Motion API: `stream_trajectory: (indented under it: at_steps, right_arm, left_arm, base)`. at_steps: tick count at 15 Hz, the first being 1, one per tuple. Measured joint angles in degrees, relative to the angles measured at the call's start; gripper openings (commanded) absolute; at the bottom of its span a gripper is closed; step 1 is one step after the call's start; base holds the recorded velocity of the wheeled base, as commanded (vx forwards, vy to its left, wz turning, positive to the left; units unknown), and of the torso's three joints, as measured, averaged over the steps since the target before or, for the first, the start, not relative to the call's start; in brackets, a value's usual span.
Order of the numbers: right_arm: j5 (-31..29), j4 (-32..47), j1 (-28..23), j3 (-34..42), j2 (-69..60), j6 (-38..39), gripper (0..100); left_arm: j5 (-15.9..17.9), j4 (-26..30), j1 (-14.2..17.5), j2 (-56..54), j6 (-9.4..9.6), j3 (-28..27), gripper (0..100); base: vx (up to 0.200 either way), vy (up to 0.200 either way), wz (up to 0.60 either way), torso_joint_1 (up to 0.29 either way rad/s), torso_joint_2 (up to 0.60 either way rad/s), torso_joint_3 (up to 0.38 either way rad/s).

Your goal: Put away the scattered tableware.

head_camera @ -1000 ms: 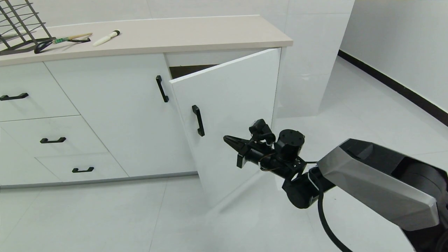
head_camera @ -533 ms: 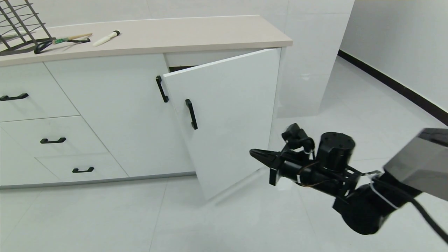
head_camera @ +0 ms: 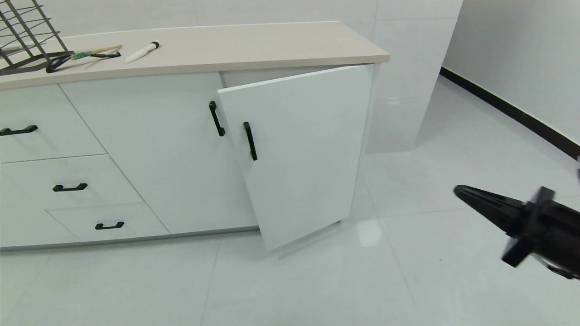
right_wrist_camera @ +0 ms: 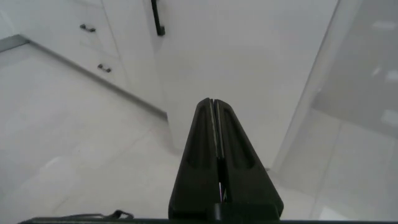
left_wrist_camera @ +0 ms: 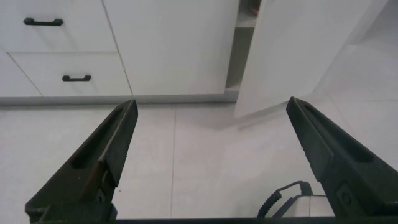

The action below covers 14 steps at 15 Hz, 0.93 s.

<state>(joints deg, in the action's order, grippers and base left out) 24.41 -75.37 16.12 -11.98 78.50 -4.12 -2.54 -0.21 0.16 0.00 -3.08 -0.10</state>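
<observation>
On the beige countertop (head_camera: 253,43) at the back left lie a black-handled utensil (head_camera: 56,63), a wooden-handled utensil (head_camera: 95,52) and a white utensil with a black tip (head_camera: 141,51). The white cabinet door (head_camera: 301,149) with a black handle (head_camera: 250,141) stands slightly ajar. My right gripper (head_camera: 460,192) (right_wrist_camera: 212,106) is shut and empty, low at the right, well away from the door. My left gripper (left_wrist_camera: 211,115) hangs open over the floor, empty, facing the cabinet base.
A black wire rack (head_camera: 25,31) stands at the counter's far left. Drawers with black handles (head_camera: 70,187) fill the cabinet's left side. A second door handle (head_camera: 216,118) is next to the ajar door. White tiled floor (head_camera: 317,280) lies open in front; a wall (head_camera: 521,59) runs along the right.
The cabinet door has swung most of the way toward its frame. My right gripper has drawn back to the right and away from it. The head view has shifted slightly.
</observation>
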Motion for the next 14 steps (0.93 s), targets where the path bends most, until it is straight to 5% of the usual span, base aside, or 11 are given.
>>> stream_trajectory:
  at_steps: [4,10,14]
  right_arm:
    - [0.9,12.9,-9.3,8.2,-26.0,-0.7,0]
    - [-1.1,55.7,-16.1,7.4,-62.9,0.3,0]
    - [-6.2,59.9,-18.5,10.6,-71.9,1.8,0]
  left_arm:
    - [0.0,0.0,0.0,0.0,0.09,0.0,100]
    - [0.0,-0.1,0.1,0.0,0.05,0.0,100]
    - [0.0,0.0,0.1,0.0,0.11,0.0,100]
  base:
    - [0.0,0.0,0.0,0.0,0.0,0.0]
    - [0.0,0.0,0.0,0.0,0.0,0.0]
    - [0.0,0.0,0.0,0.0,0.0,0.0]
